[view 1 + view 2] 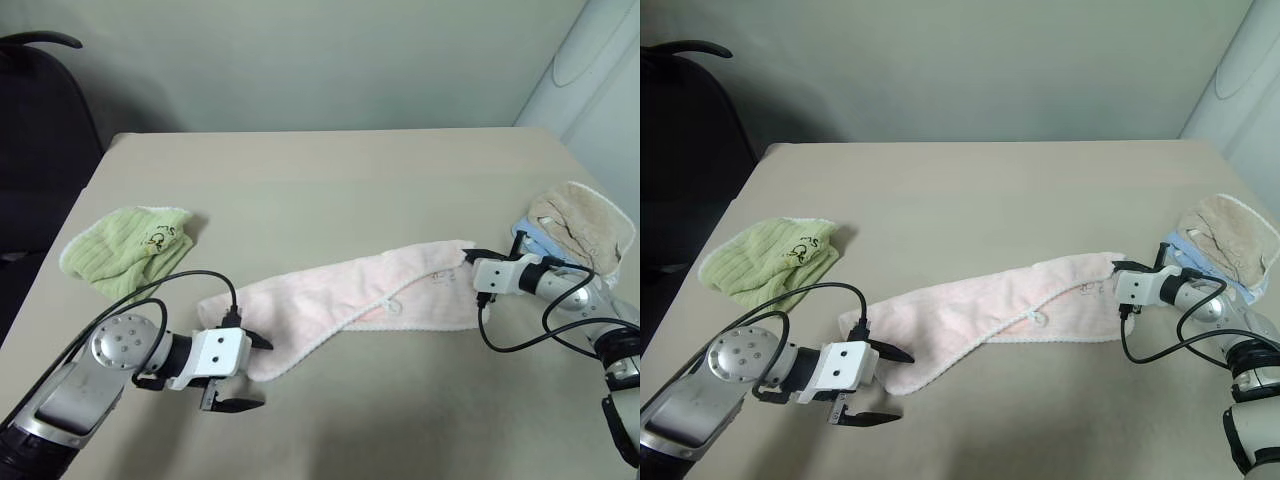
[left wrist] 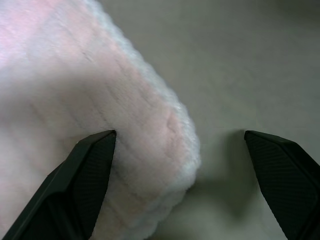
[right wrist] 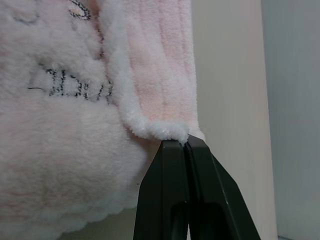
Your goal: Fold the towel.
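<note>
Nearest to me, my left gripper [image 1: 248, 373] sits low over the table [image 1: 330, 170] near its front edge, toward the left corner, with its fingers spread wide apart. In the left wrist view one black finger [image 2: 82, 180] lies against the fluffy end of the towel [image 1: 350, 300] and the other stands clear over bare tabletop, so nothing is clamped there.

The towel lies on the table as a long, rumpled pink band with a white scalloped trim, running from that left end near the front edge across the middle and slightly away from me toward the right edge. A small loop tab [image 1: 392, 305] shows on its near hem, about halfway along.

At the towel's right end I see my right gripper [image 1: 467, 257], fingers pressed together; in the right wrist view the closed tips meet the white-trimmed corner of the towel, and I read that as a pinch on the corner.

Further back, a lime-green ribbed cloth [image 1: 125, 248] lies bunched by the left edge, well apart from the towel. By the right edge, just behind my right gripper, a beige towel [image 1: 585, 222] rests over a light blue cloth [image 1: 540, 243].
</note>
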`<move>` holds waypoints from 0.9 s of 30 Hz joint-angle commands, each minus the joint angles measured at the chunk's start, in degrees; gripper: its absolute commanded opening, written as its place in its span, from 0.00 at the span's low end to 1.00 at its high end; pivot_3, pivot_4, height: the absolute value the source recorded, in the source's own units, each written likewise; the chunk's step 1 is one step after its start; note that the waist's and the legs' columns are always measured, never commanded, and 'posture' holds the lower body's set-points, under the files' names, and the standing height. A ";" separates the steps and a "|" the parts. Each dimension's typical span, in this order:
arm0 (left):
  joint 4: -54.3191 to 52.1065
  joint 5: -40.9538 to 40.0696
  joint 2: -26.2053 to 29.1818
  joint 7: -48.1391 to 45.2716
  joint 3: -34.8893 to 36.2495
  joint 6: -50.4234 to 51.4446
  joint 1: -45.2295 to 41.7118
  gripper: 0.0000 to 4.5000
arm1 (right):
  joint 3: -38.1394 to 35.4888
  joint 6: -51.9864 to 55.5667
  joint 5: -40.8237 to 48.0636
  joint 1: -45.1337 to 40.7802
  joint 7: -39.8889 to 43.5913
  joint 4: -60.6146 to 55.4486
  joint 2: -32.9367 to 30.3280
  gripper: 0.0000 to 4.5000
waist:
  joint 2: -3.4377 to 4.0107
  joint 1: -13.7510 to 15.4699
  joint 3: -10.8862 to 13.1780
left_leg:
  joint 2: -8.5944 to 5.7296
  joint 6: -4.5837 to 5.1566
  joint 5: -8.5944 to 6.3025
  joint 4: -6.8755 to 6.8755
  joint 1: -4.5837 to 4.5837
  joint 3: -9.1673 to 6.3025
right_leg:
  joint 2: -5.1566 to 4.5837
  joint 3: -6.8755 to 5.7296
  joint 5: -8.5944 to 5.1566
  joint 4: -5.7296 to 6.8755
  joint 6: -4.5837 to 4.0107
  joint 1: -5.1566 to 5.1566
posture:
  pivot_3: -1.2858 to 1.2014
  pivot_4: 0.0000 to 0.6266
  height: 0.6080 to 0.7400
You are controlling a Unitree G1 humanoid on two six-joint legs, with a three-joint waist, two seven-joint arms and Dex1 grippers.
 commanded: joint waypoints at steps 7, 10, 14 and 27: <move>1.97 1.57 -0.37 2.05 0.20 -2.60 0.03 0.31 | -1.53 0.37 2.90 -0.29 0.56 -2.92 -0.45 0.00 | 0.08 0.04 -0.05 | 0.00 0.00 0.00 -0.04 0.01 -0.03 | -0.05 -0.01 0.00 0.00 0.00 0.01 | 0.52 0.24 1.00; 2.04 1.21 -0.16 2.27 0.50 -3.07 0.44 0.06 | -1.51 0.63 3.28 -0.40 0.91 -3.32 -0.64 0.00 | 0.08 0.00 -0.05 | 0.00 0.00 0.00 -0.04 0.01 -0.03 | -0.05 -0.01 0.00 0.00 0.00 0.01 | 0.52 0.24 1.00; 2.01 0.05 -0.21 2.64 0.99 -2.99 0.87 0.00 | -1.61 0.87 3.57 -0.34 1.13 -3.70 -0.85 0.00 | 0.08 -0.03 -0.04 | 0.00 0.00 0.00 -0.05 0.01 -0.03 | -0.06 -0.01 0.00 0.00 0.00 0.00 | 0.52 0.24 1.00; -2.97 -27.84 -14.98 24.81 20.56 21.51 -10.19 0.00 | -8.78 5.03 12.11 -0.43 4.09 -4.70 -5.09 0.00 | 0.09 0.21 -0.04 | -0.01 -0.05 0.03 -0.06 0.00 -0.03 | -0.09 -0.11 0.00 0.00 0.00 0.07 | 0.52 0.24 1.00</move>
